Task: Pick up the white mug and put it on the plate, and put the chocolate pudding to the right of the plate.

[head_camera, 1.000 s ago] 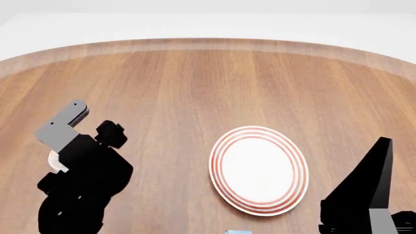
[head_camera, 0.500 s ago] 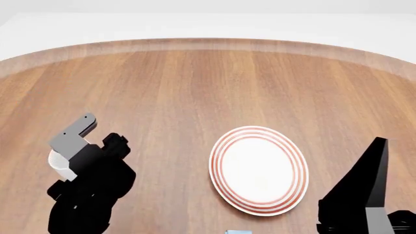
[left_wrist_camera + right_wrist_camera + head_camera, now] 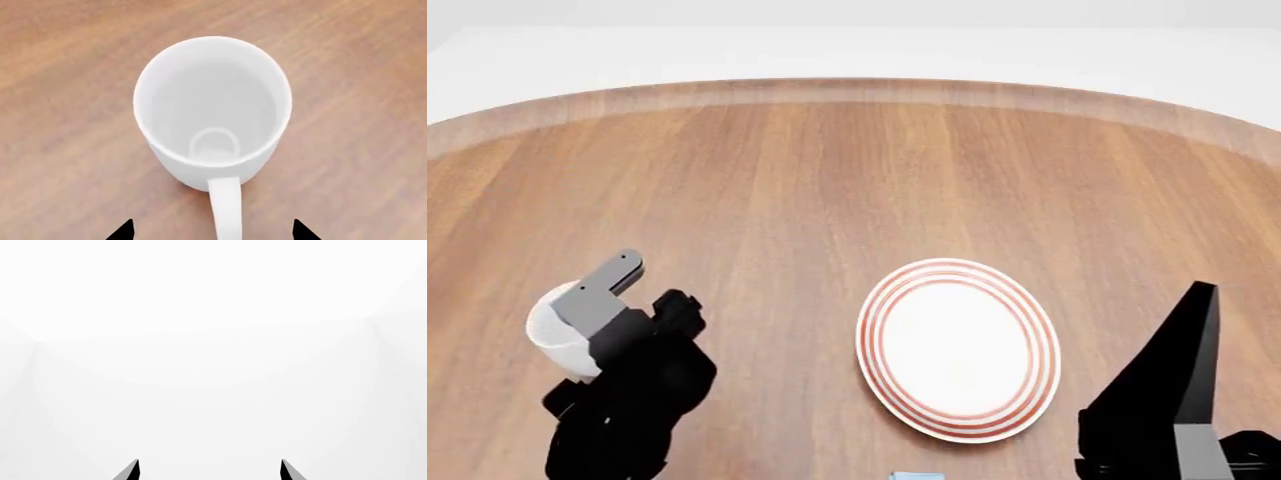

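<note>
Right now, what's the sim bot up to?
The left claw is open and lined up on the mug, which stands upright on the table with its handle pointing between the claw's tips. No grasp yet. The plate sits bare to the mug's right. The right claw is open, aimed at blank white, holding nothing. Only a sliver of what is probably the pudding shows at the head view's near edge.

Table: a wooden table (image 3: 827, 180) with a warm brown top, its grain running away from the head camera toward the far side.
Far edge: curved, with a paler band along the rim.
Beyond the table: plain white floor or wall (image 3: 854, 45), featureless.
Right wrist view: only blank white background (image 3: 213, 340).
Light: even and soft, no hard shadows.
</note>
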`<state>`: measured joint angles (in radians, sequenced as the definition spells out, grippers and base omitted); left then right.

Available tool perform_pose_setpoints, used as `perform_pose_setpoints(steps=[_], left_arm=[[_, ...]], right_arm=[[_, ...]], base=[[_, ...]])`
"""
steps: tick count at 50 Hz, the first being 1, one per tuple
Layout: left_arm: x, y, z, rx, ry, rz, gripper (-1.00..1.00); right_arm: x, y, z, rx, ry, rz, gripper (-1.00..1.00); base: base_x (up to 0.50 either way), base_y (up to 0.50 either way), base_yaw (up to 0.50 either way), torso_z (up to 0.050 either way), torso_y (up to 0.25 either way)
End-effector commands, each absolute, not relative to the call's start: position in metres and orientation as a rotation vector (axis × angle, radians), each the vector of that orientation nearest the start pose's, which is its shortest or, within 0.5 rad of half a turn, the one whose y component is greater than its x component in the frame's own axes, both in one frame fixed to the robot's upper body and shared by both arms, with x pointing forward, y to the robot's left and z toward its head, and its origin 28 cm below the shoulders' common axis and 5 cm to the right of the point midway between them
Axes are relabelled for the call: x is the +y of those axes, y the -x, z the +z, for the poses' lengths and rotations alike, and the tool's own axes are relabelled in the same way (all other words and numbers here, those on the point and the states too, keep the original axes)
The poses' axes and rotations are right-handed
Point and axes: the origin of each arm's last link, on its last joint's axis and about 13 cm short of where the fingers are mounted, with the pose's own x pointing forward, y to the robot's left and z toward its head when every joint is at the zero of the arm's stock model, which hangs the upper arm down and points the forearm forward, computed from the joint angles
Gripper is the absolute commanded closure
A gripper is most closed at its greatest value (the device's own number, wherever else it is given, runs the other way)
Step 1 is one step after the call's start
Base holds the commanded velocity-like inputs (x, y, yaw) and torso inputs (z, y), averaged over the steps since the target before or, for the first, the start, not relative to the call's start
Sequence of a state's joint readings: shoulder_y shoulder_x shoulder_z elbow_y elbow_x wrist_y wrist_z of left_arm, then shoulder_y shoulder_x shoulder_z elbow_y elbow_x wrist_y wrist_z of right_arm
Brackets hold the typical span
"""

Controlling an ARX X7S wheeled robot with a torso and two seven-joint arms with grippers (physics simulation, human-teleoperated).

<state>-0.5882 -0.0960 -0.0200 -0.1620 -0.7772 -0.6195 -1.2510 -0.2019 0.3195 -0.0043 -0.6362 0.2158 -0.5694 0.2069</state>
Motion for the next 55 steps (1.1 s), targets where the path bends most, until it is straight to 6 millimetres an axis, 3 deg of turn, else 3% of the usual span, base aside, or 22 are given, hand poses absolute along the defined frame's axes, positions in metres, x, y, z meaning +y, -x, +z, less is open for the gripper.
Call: perform_pose_setpoints(steps=[1,48,49,55], left_arm=[[0.197,-0.324,0.104,0.532,0.426,0.885,-1.00],[0.200,-0.332,0.095,0.544,0.405,0.856,-1.00],[0.200,-0.332,0.094,0.544,0.406,0.856,1.00],[0.198,-0.333,0.093,0.543,0.412,0.844,1.00]], right_arm=[[-0.133,-0.147,0.151,-0.981,-0.046,0.005,-1.00],[-0.132,-0.148,0.150,-0.966,-0.043,0.011,-1.00],[-0.132,-0.148,0.150,-0.966,-0.043,0.012,-1.00],[-0.132,-0.148,0.149,-0.964,-0.042,0.012,-1.00]], base=[[0.00,0.00,0.00,0.000,0.000],[0.00,0.00,0.00,0.000,0.000],[0.00,0.00,0.00,0.000,0.000],[0.00,0.00,0.00,0.000,0.000]])
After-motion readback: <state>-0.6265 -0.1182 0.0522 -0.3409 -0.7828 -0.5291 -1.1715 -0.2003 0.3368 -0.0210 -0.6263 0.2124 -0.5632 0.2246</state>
